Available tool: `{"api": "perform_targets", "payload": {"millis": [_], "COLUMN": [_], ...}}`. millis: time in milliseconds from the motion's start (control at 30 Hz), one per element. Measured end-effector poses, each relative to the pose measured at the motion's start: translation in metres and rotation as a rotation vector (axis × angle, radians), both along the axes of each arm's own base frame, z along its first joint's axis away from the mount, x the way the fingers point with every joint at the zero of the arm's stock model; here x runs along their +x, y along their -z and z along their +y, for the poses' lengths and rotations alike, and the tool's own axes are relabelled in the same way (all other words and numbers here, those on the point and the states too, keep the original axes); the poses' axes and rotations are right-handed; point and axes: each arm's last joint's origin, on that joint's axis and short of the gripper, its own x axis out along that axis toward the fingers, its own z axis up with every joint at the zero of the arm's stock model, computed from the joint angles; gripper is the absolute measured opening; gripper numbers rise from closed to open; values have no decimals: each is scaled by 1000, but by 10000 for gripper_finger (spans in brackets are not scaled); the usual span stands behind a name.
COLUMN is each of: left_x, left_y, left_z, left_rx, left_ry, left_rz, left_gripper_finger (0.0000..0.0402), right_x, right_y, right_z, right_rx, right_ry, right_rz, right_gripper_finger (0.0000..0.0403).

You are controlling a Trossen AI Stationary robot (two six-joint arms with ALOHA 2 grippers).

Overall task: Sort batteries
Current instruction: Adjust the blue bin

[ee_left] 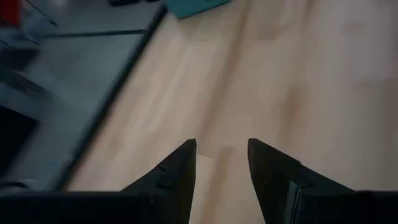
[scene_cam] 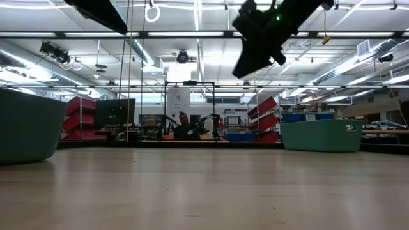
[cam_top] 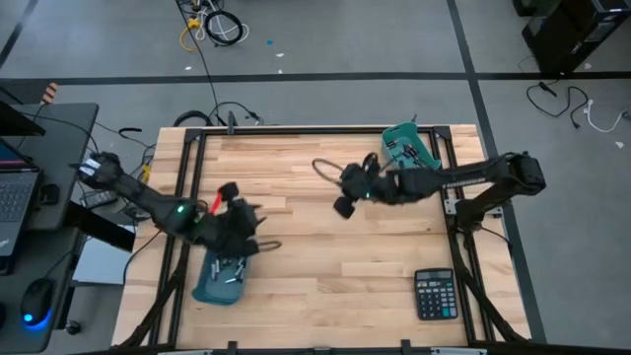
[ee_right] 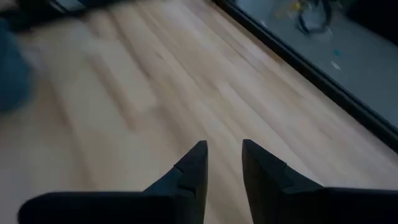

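High view alone: batteries [cam_top: 227,268] inside near bin [cam_top: 219,280]; low view, only walls

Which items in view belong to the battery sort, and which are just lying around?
Job:
- batteries, in the teal bin under the left end effector
- second teal bin, far right corner
- right end effector, nearly closed and empty, over bare wood mid-table

Lying about:
- black calculator, near right corner
- table itself
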Motion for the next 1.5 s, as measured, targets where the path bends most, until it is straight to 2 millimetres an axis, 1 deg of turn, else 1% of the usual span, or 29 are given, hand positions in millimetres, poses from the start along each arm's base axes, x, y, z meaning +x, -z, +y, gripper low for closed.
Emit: {"api": "perform_targets", "payload": {"millis": [67,133,200,300,333,400,467,567,633,700,833,933,967,1067,1100,1133,1200,1267,1367,1433,1500], "left_x": [8,20,33,52,56,60,62,61,60,55,45,44,39,17,11,6,2,2,8,8,7], "left_y": [-2,-7,-14,-27,-29,-28,-24,-16,-9,-10,-30,-58,-70,-110,-120,-126,-131,-130,-127,-129,-131], "left_z": [14,27,36,49,55,69,83,97,100,98,95,97,96,95,96,97,100,103,104,106,107], "left_rx": [77,134,132,121,137,170,197,193,171,167,222,316,346,400,392,375,351,336,321,315,303], "left_ry": [5,49,188,450,507,529,485,431,421,429,448,421,423,382,322,246,108,4,-77,-153,-225], "left_rz": [34,38,2,-158,-205,-261,-286,-266,-225,-217,-327,-575,-653,-950,-1054,-1129,-1195,-1204,-1213,-1265,-1360], "left_gripper_finger": [147,147,147,147,147,147,147,147,147,147,147,147,147,147,147,147,147,147,147,147,147], "right_x": [-6,-10,-10,-11,-12,-17,-24,-39,-50,-60,-77,-84,-86,-88,-89,-89,-88,-88,-90,-91,-94], "right_y": [-2,-6,-11,-19,-20,-21,-22,-25,-26,-27,-39,-49,-52,-55,-56,-54,-52,-51,-51,-50,-48], "right_z": [-15,-26,-35,-45,-46,-48,-47,-44,-42,-39,-39,-45,-46,-51,-53,-54,-57,-61,-67,-72,-77], "right_rx": [-8,-27,-46,-105,-137,-208,-265,-297,-298,-300,-337,-373,-383,-387,-385,-379,-362,-355,-366,-346,-315], "right_ry": [1,-59,-162,-303,-336,-368,-383,-390,-397,-409,-366,-307,-295,-266,-258,-252,-234,-218,-190,-149,-105], "right_rz": [47,57,22,-85,-117,-168,-204,-246,-264,-288,-404,-466,-487,-517,-517,-509,-506,-497,-497,-497,-492], "right_gripper_finger": [72,62,50,32,25,11,3,7,9,9,2,2,2,1,0,1,1,0,1,0,0]}}
